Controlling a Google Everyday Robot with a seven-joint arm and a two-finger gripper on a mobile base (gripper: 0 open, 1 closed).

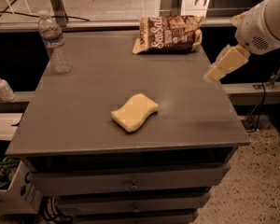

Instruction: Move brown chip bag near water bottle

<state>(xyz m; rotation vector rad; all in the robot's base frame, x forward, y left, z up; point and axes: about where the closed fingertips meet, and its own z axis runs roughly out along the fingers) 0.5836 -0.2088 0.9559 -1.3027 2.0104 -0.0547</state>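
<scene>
The brown chip bag [170, 33] lies flat at the far edge of the grey table [84, 111], right of centre, with its white "Sea Salt" lettering facing up. The water bottle [54, 43] stands upright at the far left corner of the table. My gripper [222, 65] hangs over the table's right edge, below and to the right of the chip bag and apart from it. It holds nothing that I can see. The white arm housing [266, 20] sits above it at the upper right.
A yellow wavy sponge [134, 112] lies near the middle of the table. A small white pump dispenser [1, 86] stands on a ledge left of the table. Drawers [130, 183] sit below the tabletop. A box [7, 185] is on the floor at left.
</scene>
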